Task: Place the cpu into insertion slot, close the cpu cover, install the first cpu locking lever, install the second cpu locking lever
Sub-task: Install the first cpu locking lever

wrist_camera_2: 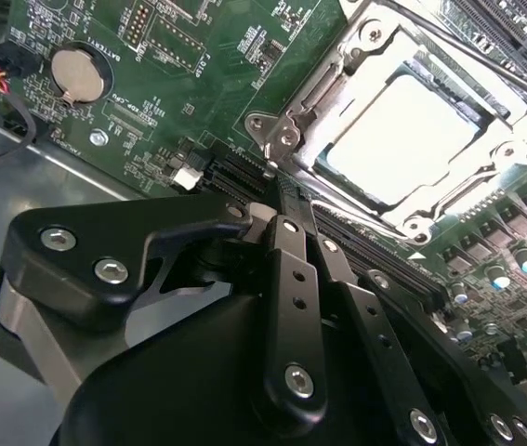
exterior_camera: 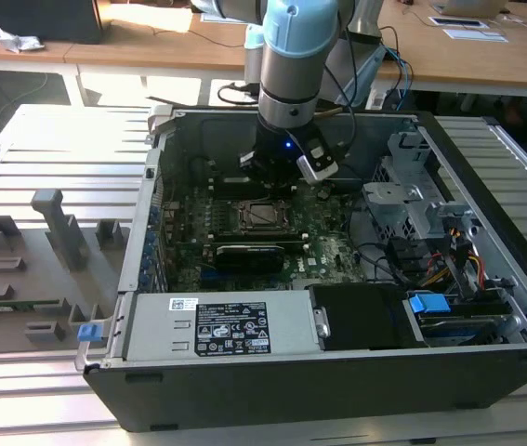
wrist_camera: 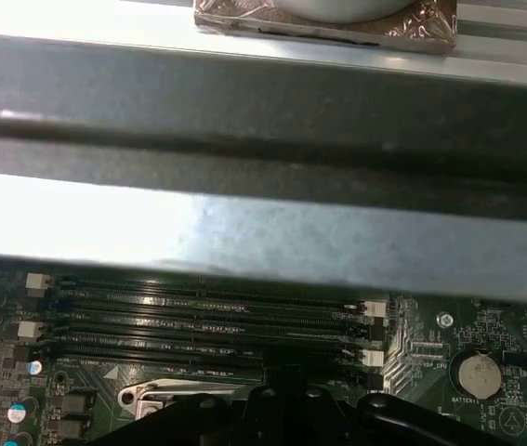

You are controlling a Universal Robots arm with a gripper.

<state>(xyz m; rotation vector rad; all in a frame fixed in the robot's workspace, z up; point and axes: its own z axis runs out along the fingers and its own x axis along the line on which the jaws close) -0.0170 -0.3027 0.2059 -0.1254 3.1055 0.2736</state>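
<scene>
- The end effector (wrist_camera_2: 280, 200) hangs inside the open computer case (exterior_camera: 148, 200), low over the green motherboard (wrist_camera_2: 198, 74). In the exterior view it (exterior_camera: 277, 177) sits just at the far edge of the processor socket.
- Its two black fingers (wrist_camera_2: 293, 279) lie clenched side by side. Whether a thin wire is pinched at the tips, I cannot tell.
- The cpu (wrist_camera_2: 412, 139) lies flat in the insertion slot (wrist_camera_2: 458, 100), just ahead of the end effector's tips, its pale metal top facing up.
- The cpu cover (wrist_camera_2: 333, 88) looks lowered: its shiny frame lies flat around the chip, which shows through the window. So placing and covering appear done.
- A thin rod (wrist_camera_2: 458, 58) runs along the socket's side farthest from the end effector; it may be one locking lever, but whether it is hooked down is unclear.
- The tips rest close to the socket's nearest corner, so the work seems to be at the lever stage, with at least one lever probably left.
- The memory slots (wrist_camera: 198, 316) and the coin battery (wrist_camera_2: 75, 72) lie off to the sides, untouched.
</scene>
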